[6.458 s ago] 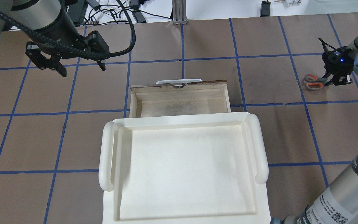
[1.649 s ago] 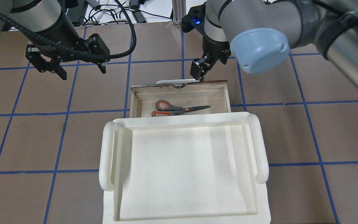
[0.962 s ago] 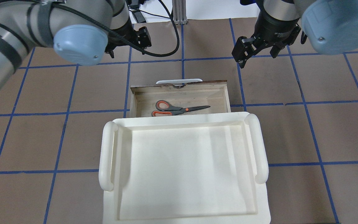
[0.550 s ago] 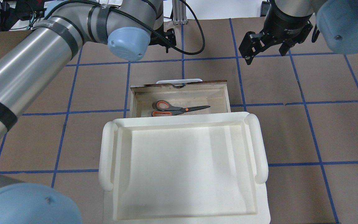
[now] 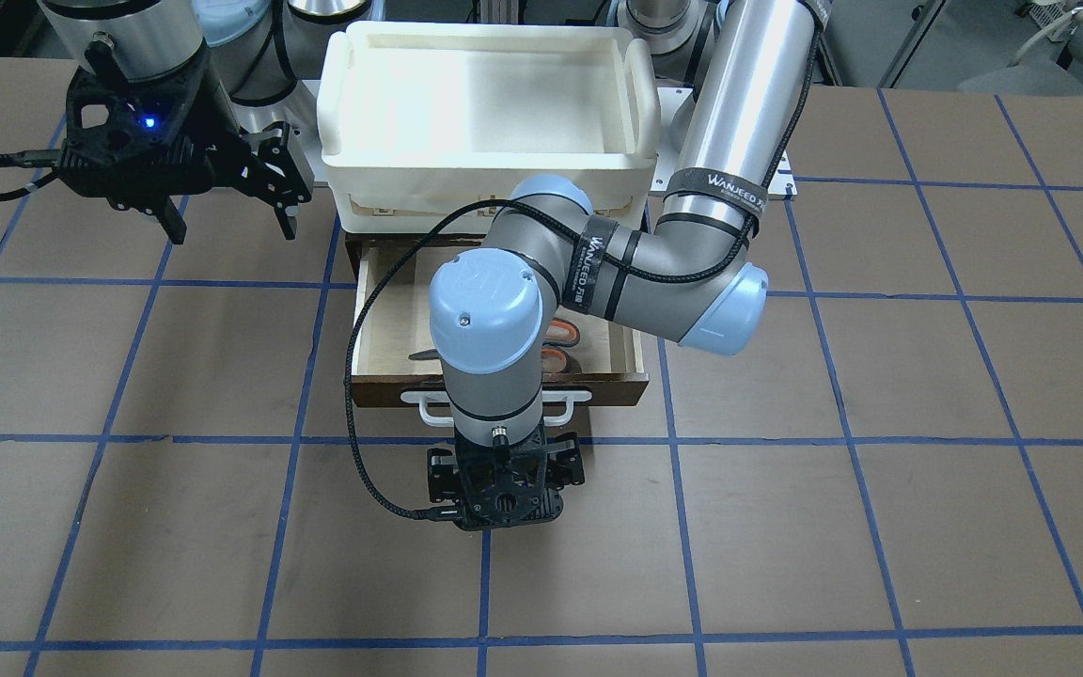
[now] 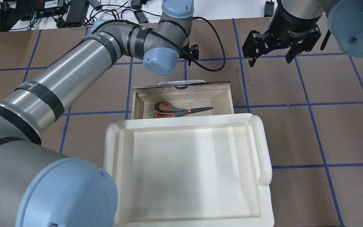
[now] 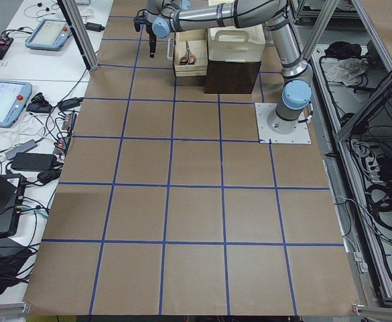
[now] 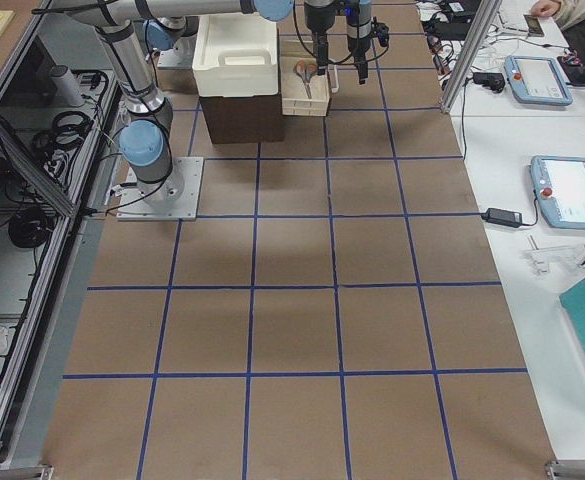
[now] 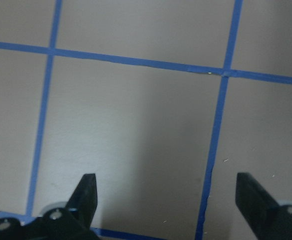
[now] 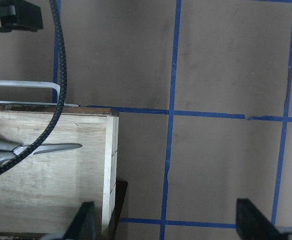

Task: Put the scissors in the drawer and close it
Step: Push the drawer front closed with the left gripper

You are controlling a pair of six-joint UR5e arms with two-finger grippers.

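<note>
The scissors [image 6: 181, 110], grey-and-orange handled, lie flat inside the open brown drawer [image 6: 228, 94], blades pointing right. They also show in the right wrist view [image 10: 31, 149]. In the front view my left arm hides most of them. My left gripper [image 5: 504, 496] points down at the table just beyond the drawer's white handle [image 5: 424, 409]. Its fingers [image 9: 88, 195] stand wide apart and empty. My right gripper [image 6: 270, 59] hovers open and empty past the drawer's right front corner [image 10: 111, 115].
A white plastic tray [image 6: 109, 151] sits on top of the cabinet, over the drawer's back part. The left arm's black cable [image 5: 358, 376] loops over the drawer's side. Blue tape lines cross the brown table.
The scissors went from the table at the right into the drawer. My left arm has swung over to the far side of the drawer's handle. My right gripper has drawn back to the right.
</note>
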